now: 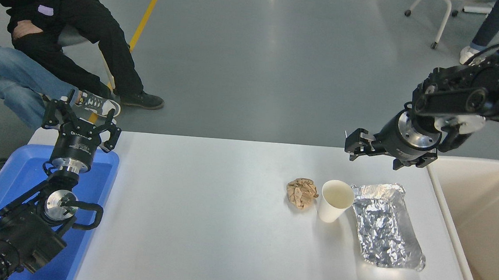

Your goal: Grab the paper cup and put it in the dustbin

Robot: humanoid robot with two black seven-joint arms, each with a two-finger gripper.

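The white paper cup [335,201] stands upright on the white table [209,216], between a crumpled brown paper ball [301,193] and a silver foil tray [385,224]. The beige dustbin [476,226] stands at the table's right end. My right gripper [351,145] comes in from the right edge, points almost straight down and hangs above the table's far edge, up and behind the cup; it holds nothing. My left gripper [80,117] is parked open at the lower left, over the blue tub.
A blue plastic tub [97,182] sits at the table's left end under the left arm. Seated people's legs [62,56] are beyond the far left corner. Another person's legs and a chair base are at the top right.
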